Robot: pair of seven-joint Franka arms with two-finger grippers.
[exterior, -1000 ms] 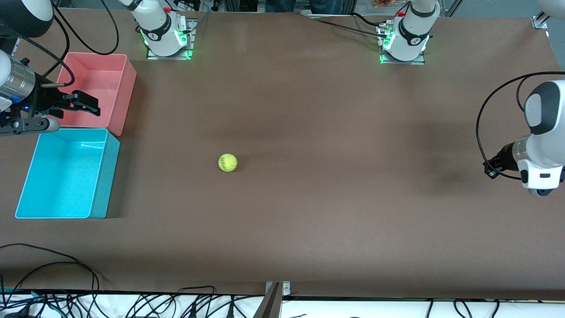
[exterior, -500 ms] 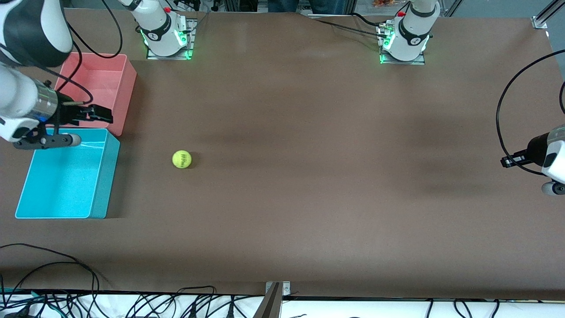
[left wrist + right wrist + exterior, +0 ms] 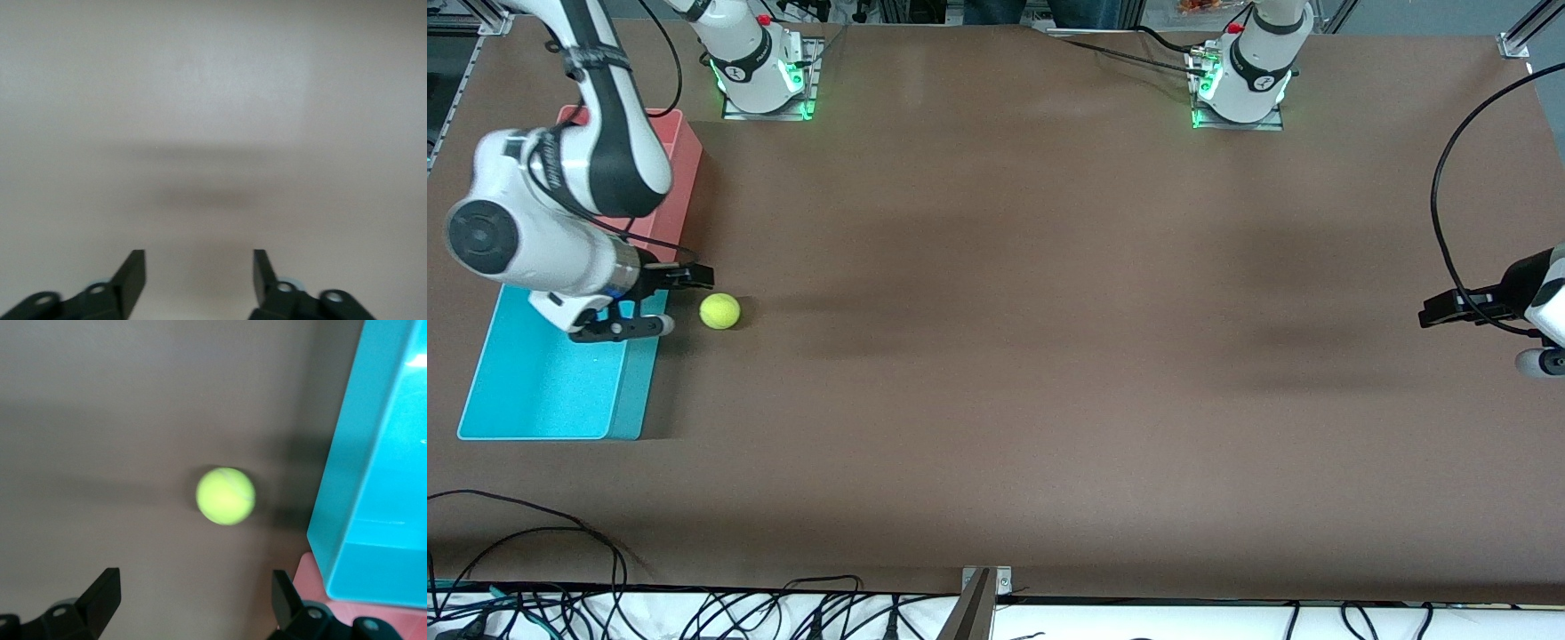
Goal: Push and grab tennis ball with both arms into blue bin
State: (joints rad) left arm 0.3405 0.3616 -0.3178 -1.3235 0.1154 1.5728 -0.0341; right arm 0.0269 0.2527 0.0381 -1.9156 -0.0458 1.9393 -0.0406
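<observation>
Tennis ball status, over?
Tennis ball on the table, beside the blue bin, not in it. Right gripper open, close by the ball. Left gripper open, waiting at its own end. Nothing between ball and bin.

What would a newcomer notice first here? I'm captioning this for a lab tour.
The bright tennis ball on the brown table, beside the blue bin at the right arm's end. The right end effector, open, is right next to the ball. The left end effector, open, waits at the table's other end.
</observation>
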